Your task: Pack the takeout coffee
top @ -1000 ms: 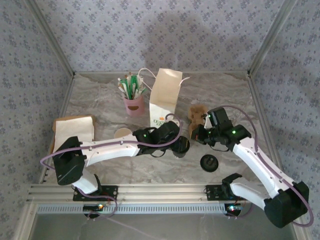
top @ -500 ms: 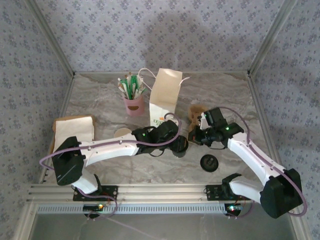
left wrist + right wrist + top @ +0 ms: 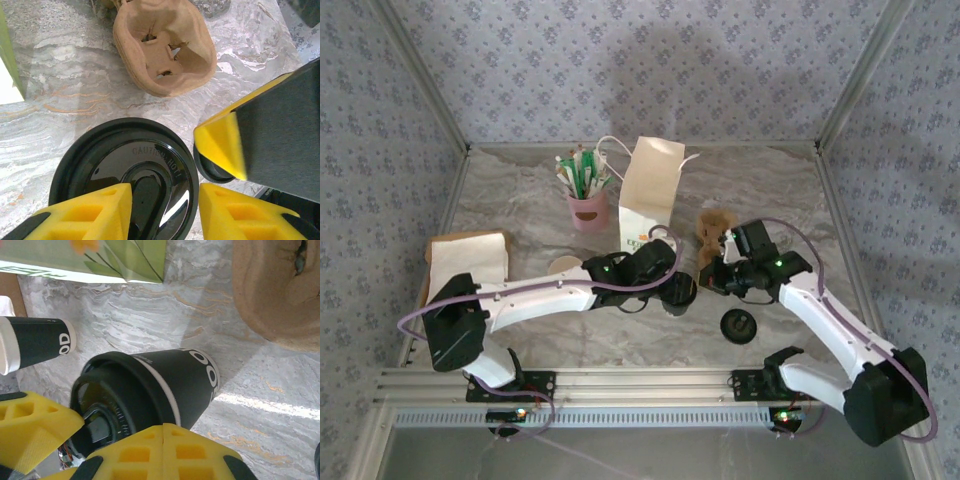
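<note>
The takeout coffee (image 3: 680, 291), a dark paper cup under a black lid, stands at the table's centre in front of the white bag (image 3: 650, 192). Seen from above, its lid (image 3: 125, 175) reads "CAUTION HOT". My left gripper (image 3: 166, 210) hovers over the lid with its jaws apart. One finger (image 3: 82, 215) sits above the lid and the other beyond its right rim. My right gripper (image 3: 164, 437) is shut, its pads pressed together on nothing, just beside the cup (image 3: 170, 385). In the top view my right gripper (image 3: 712, 279) sits at the cup's right side.
A loose black lid (image 3: 738, 325) lies near the front right. A lidless dark cup (image 3: 565, 267) stands to the left. A brown pulp cup carrier (image 3: 715, 228) sits behind the right gripper. A pink cup of sticks (image 3: 587, 210) stands back left, and napkins (image 3: 468, 260) lie at far left.
My right gripper has shifted slightly nearer the cup, and its arm has swung. My left arm stays over the cup, barely moved.
</note>
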Tool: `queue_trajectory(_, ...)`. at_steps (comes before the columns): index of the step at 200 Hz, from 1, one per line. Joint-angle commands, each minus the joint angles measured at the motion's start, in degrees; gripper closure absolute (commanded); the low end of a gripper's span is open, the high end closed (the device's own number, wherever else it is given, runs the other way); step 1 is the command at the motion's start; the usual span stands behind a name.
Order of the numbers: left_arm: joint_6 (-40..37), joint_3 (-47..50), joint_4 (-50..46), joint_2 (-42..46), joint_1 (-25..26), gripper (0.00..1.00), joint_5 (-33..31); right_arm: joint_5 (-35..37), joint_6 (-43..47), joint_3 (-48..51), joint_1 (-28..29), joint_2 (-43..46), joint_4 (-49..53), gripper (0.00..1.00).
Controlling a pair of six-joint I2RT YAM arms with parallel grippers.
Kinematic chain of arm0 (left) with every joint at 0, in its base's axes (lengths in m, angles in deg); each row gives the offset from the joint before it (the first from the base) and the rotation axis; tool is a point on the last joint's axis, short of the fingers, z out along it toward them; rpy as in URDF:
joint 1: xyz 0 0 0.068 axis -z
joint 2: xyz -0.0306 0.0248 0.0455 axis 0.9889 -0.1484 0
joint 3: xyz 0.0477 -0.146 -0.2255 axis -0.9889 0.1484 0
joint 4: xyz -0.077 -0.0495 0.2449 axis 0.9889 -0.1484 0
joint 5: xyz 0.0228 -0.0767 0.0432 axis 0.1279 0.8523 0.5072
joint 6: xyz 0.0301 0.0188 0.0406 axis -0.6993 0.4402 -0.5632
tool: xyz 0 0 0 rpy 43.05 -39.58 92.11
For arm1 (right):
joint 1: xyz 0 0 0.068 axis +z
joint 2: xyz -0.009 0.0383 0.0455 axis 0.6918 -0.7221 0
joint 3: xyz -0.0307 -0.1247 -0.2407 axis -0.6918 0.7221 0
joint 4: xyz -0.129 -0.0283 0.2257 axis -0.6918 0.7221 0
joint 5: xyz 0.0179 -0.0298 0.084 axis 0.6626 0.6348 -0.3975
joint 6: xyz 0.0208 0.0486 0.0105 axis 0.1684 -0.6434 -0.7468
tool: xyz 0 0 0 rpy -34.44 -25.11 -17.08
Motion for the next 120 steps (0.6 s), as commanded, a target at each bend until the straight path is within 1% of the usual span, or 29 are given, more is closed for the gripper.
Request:
queue_trajectory(1, -0.87, 0.07, -0.75, 4.71, -0.81, 0.59, -0.61, 1.52, 0.39, -4.28, 1.54, 1.3, 3.09, 0.96)
queue_trajectory(50, -0.07, 3.16, -1.12, 8.15, -2.13, 0.58, -1.15, -0.52, -0.55, -5.29, 5.75, -1.0, -0.5, 0.95)
queue_trajectory(86, 1.16, 4.26, -0.53, 5.72, -2.64, 0.58, 0.89, 0.51, -0.08, -3.81, 6.4, -2.47, -0.24, 0.95)
queue_trajectory(120, 2.26, 5.55, 0.73, 3.67, -2.84, 0.59, 1.6, 0.17, -0.51, 1.24, 6.36, -3.52, -1.57, 0.96)
